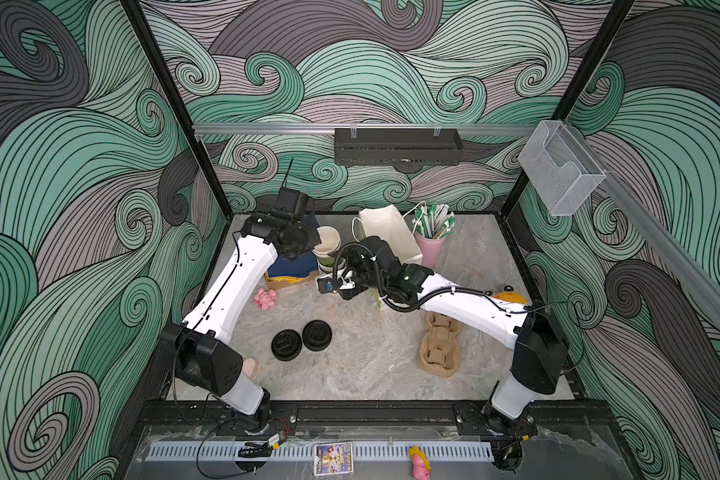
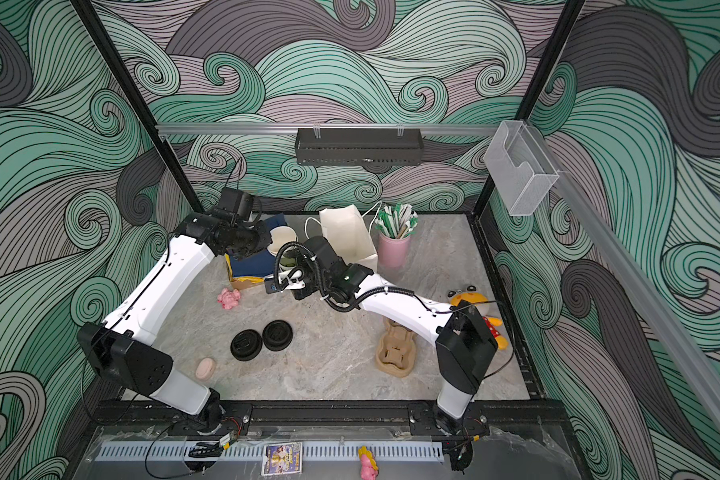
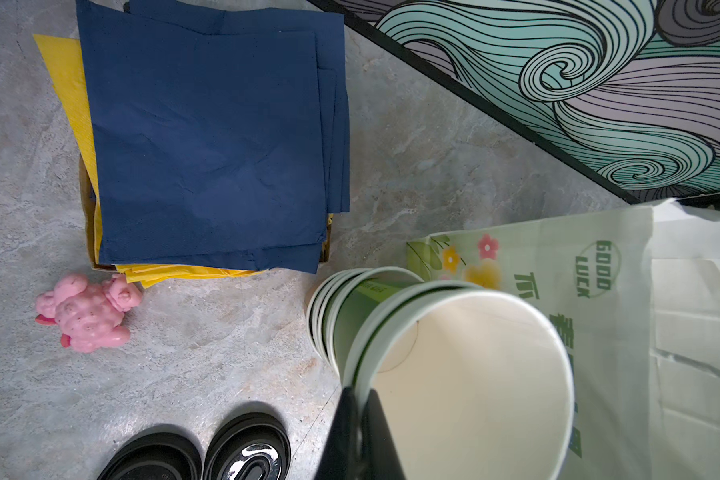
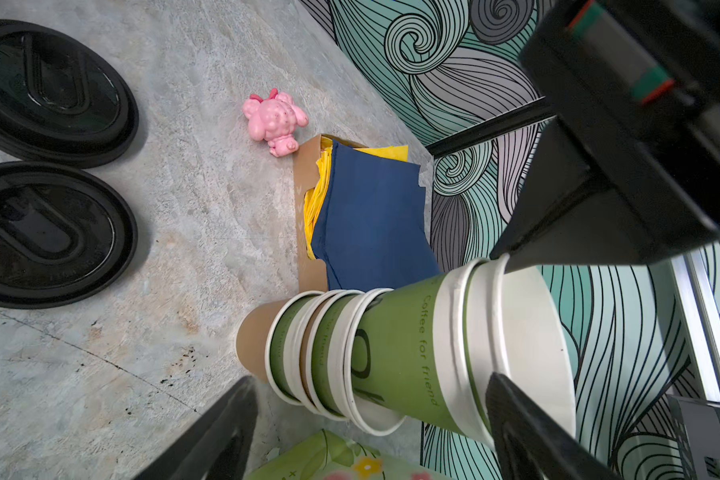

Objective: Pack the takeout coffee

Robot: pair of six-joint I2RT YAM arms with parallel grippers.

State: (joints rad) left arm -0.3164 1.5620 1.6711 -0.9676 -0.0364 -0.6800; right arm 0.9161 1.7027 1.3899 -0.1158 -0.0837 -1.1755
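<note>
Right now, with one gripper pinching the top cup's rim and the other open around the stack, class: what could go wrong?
1. The left gripper pinches only the thin rim of the top cup; it may well slip or crease.
2. A second cup sits nested tight under it, so both may come away together.
3. The open right gripper straddles the stack; closing hard could dent the paper walls.
</note>
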